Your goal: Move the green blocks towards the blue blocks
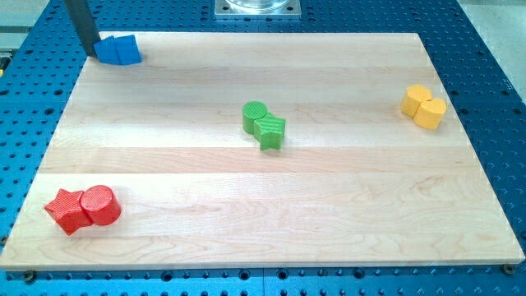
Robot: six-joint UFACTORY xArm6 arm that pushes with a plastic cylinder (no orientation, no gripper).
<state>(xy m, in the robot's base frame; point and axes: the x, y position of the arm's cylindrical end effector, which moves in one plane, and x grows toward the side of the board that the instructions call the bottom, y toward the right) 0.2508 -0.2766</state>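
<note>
Two green blocks touch near the board's middle: a green cylinder (255, 116) and a green star (270, 131) just to its lower right. The blue blocks (118, 50) sit pressed together at the board's top left corner; their shapes are hard to make out. My tip (93, 54) stands at the left side of the blue blocks, touching or nearly touching them, far to the upper left of the green pair.
A red star (67, 210) and a red cylinder (101, 205) touch at the bottom left. Two yellow blocks (423, 106) sit together at the right edge. The wooden board (271, 238) lies on a blue perforated table. A metal mount (258, 8) is at the top centre.
</note>
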